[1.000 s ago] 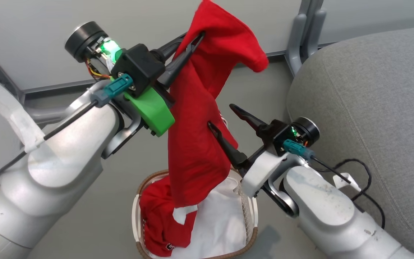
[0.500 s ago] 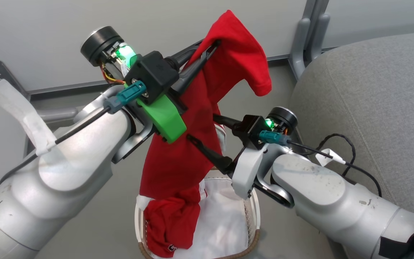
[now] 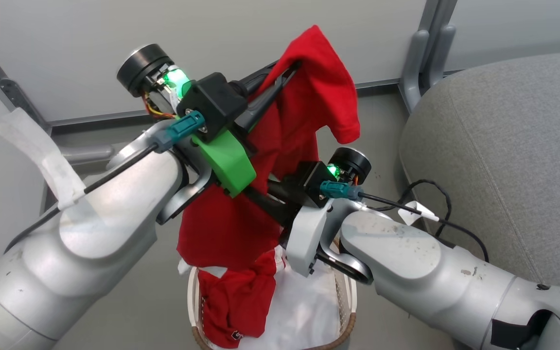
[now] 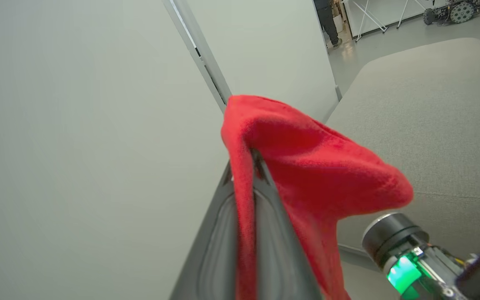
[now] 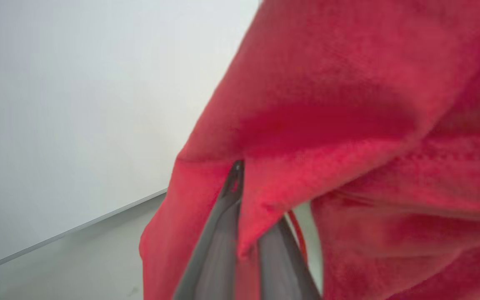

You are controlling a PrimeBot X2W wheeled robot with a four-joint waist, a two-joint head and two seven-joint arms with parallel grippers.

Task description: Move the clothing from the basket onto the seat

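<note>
Head view: your left gripper (image 3: 292, 68) is up high with its fingers pinched together on the top of a red garment (image 3: 309, 97). The garment hangs from that pinch, down in front of the wall, with its lower edge just above the basket (image 3: 352, 321). Your right gripper (image 3: 263, 194) is lower, with its fingers pushed into the middle of the same garment. The tips are buried in fabric, so you can't read the jaw gap from here. A second red garment (image 3: 231, 306) lies in the left half of the basket, on the white liner (image 3: 304, 311). The seat (image 3: 503, 146) is off to the right, well clear of the hanging garment.

Left wrist view: both fingers are clamped on a fold of the red garment (image 4: 315, 166), and the left gripper (image 4: 244, 162) has fabric sandwiched between the pads. A flap spills over to the right. The seat (image 4: 423, 104) is behind it. The other arm's wrist, with a green light (image 4: 402, 271), shows at lower right.

Right wrist view: the right gripper (image 5: 238, 168) has its fingers converging to a point, with a tongue of the red garment (image 5: 348, 104) caught between them, so it's gripping cloth. The picture is soft, but the pinch reads clearly.
</note>
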